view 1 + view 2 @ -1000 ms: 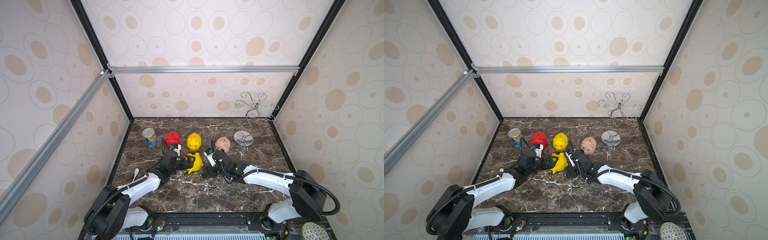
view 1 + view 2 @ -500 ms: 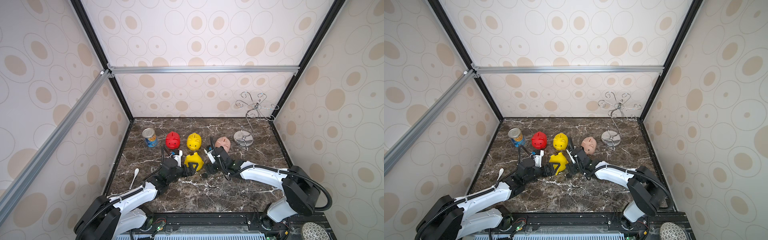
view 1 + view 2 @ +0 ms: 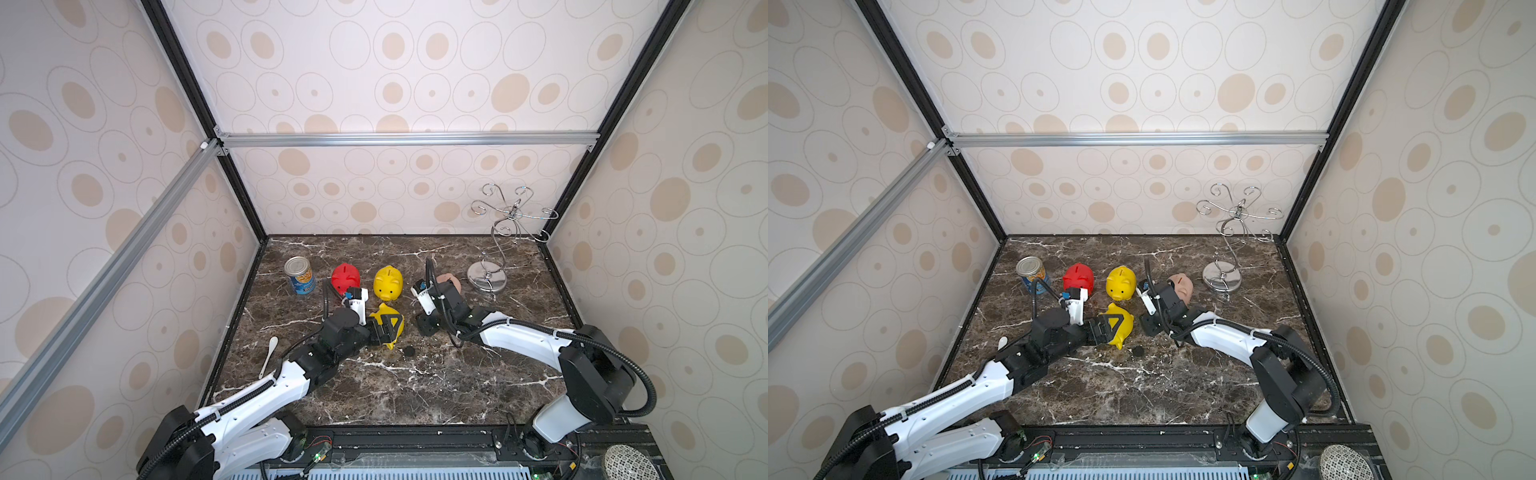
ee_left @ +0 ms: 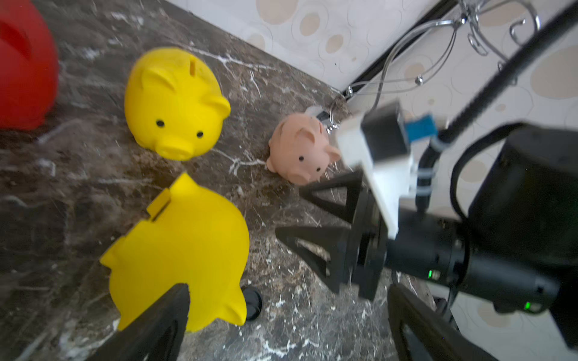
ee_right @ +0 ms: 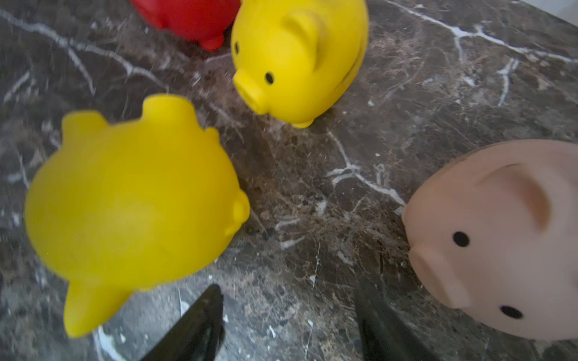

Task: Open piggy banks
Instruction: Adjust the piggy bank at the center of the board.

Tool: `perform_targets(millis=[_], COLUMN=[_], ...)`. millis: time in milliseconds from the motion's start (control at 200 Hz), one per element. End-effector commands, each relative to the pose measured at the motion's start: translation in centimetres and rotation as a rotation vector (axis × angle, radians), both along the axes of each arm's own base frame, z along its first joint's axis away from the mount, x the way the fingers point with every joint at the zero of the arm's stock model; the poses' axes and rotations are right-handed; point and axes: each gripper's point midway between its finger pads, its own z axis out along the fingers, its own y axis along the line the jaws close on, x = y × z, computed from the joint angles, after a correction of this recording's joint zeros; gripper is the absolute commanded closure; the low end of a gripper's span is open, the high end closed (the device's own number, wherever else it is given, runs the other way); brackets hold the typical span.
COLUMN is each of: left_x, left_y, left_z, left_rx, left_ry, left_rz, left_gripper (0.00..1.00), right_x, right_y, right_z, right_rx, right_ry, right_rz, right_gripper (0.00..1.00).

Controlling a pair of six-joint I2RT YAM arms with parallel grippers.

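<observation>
One yellow piggy bank (image 4: 187, 250) lies tipped on the dark marble worktop (image 3: 415, 386) within spotted walls (image 3: 395, 83); left fingers (image 4: 156, 322) and right fingers (image 5: 194, 328) apart, empty.

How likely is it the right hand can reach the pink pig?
Probably yes: the right hand is open and empty, and the pink pig stands close by with bare marble between.

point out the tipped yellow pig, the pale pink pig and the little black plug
Tipped-over yellow plastic piggy bank (image 4: 187, 250): left wrist view, on its rounded body.
Pale pink plastic piggy bank (image 3: 1182, 288): in a top view, on its back.
Small black round plug (image 3: 409, 351): in a top view, on its top.
</observation>
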Motion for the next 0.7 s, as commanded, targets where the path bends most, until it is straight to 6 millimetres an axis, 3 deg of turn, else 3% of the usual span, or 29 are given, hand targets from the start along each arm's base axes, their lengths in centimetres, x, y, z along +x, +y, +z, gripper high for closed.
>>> perform_targets(millis=[0,130,300,695], left_x=[2.3,4.7,6.5,6.6], left_y=[1.8,2.5,3.8,6.7], left_z=[-1.0,-2.6,-4.4,-5.2], left_rx=[0.155,0.224,0.321,0.366], left_ry=[0.020,0.058,0.093,0.082], left_rz=[0.090,0.132,0.195,0.258], left_gripper=[0.03,0.07,0.10,0.11], right_x=[-3.5,-5.4,-5.9,-5.5], right_y=[2.4,3.2,4.2,6.2], right_z=[0.3,-1.5,-3.3,-5.1], right_rx=[0.188,0.259,0.270,0.177], right_ry=[0.024,-0.036,-0.068,-0.057], right_rz=[0.165,0.216,0.267,0.293], right_gripper=[0.49,0.58,0.58,0.46])
